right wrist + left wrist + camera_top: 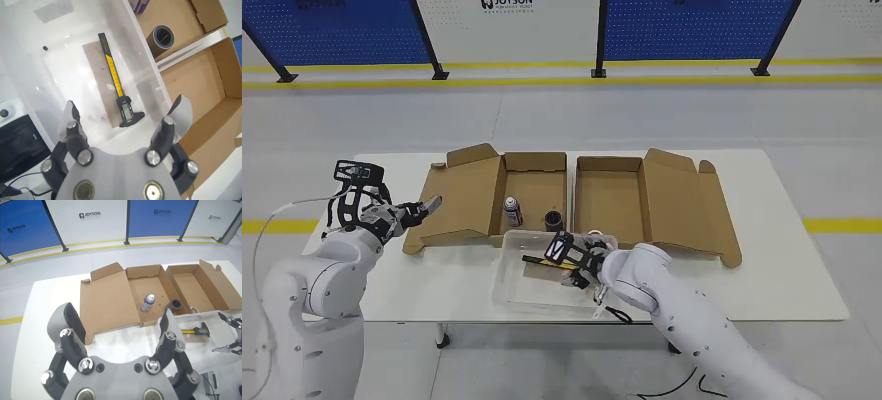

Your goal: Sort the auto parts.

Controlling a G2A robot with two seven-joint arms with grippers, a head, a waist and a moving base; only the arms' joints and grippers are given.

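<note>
A black digital caliper [113,73] with a yellow scale lies on a grey plate in the clear plastic tray [510,290] at the table's front middle. My right gripper [126,100] hangs open just above the caliper's display end, touching nothing; it also appears from the left wrist [216,332]. In the left cardboard box [537,185] a spray can [147,303] stands upright, with a dark cylinder [175,305] standing in the box's corner nearest the tray. My left gripper [118,309] is open and empty over the table's left side, beside that box's flap.
The right cardboard box [610,200] stands open next to the left one, with a small white ring [194,309] at its near corner. Both lids lie folded outward on the table. A black device with cables [17,144] sits beyond the tray's front edge.
</note>
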